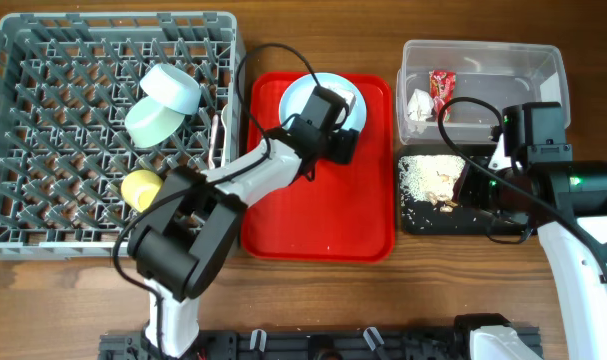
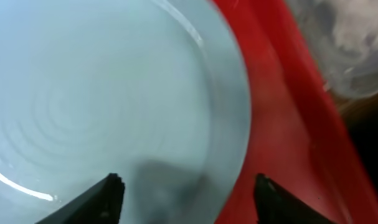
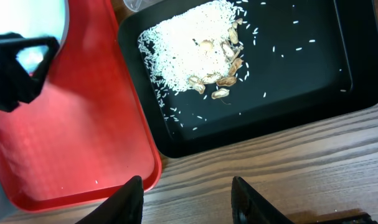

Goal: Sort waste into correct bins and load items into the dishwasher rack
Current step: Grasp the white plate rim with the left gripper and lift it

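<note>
Nearly done: bowls [image 1: 171, 90] and cup [image 1: 141, 188] sat in the rack [image 1: 113, 22], wrapper [image 1: 441, 85] and paper [image 1: 420, 103] in the tub [image 1: 543, 60], scraps [image 1: 428, 175] in the black tray [image 1: 473, 222]. Only the plate [image 2: 83, 93] was left on the red tray [image 1: 313, 220], left claw [image 2: 189, 190] wide over it, right claw [image 3: 185, 196] part open.

The left arm [image 1: 248, 178] stretches forward and across to its right, wrist bent so the left tool [image 1: 331, 120] points down. Its dark fingers [image 2: 108, 196] stand wide apart, nothing between them. The right arm [image 1: 573, 195] is folded in close, and the right tool [image 3: 187, 186] also faces down, its fingers spread and empty.
</note>
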